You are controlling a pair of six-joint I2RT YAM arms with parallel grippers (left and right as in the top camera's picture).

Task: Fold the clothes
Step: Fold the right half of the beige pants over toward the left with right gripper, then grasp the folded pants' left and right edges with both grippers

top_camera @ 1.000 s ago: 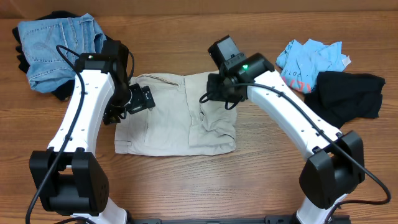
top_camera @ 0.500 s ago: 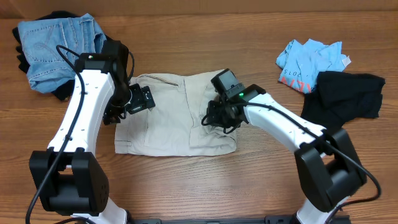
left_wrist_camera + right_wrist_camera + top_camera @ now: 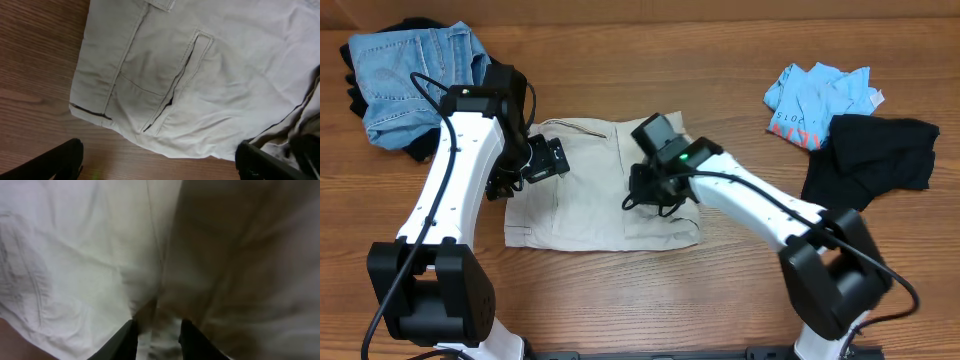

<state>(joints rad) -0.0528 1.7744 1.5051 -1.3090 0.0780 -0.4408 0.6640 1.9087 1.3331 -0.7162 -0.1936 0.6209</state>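
Note:
The cream-beige trousers point(image 3: 582, 205) lie folded flat at the table's middle. My left gripper point(image 3: 506, 186) is open and empty, hovering at their left edge; the left wrist view shows its fingers point(image 3: 160, 165) wide apart over the wood beside a stitched pocket of the trousers point(image 3: 225, 75). My right gripper point(image 3: 646, 194) is over the trousers' right half. In the right wrist view its fingers point(image 3: 157, 335) are close together with nothing pinched between them, the cream cloth point(image 3: 75, 255) lying below.
Blue denim point(image 3: 410, 70) lies on a black piece at the back left. A light-blue printed tee point(image 3: 817, 95) and a black garment point(image 3: 875, 152) lie at the back right. Bare wood runs along the front.
My right gripper has moved left and a little toward the front across the trousers, lowering toward the cloth. The left arm has not moved.

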